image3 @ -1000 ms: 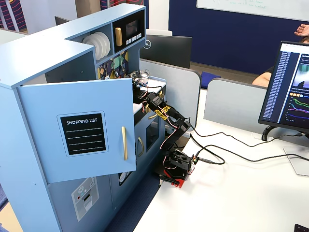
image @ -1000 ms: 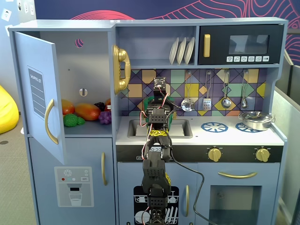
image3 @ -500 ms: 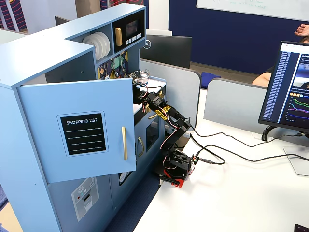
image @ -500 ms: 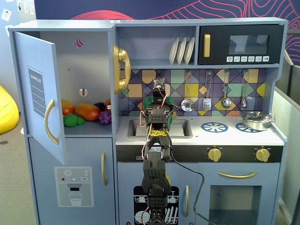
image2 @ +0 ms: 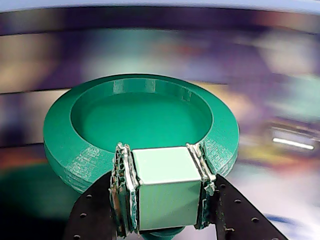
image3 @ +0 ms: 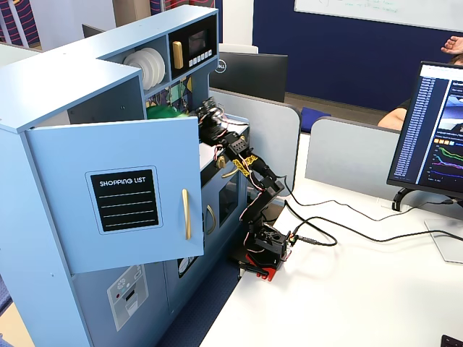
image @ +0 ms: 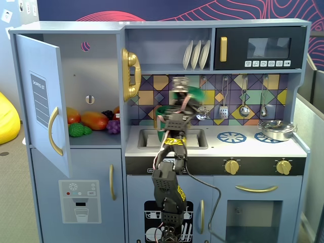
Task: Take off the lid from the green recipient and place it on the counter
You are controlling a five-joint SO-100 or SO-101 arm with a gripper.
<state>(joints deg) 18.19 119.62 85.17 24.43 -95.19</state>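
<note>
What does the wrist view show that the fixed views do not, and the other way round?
Only the wrist view: the gripper shut on the handle of the lid. Clear only in a fixed view: the pot without its lid, the counter, the pan. Both: the green lid, held in the air, off the pot.
</note>
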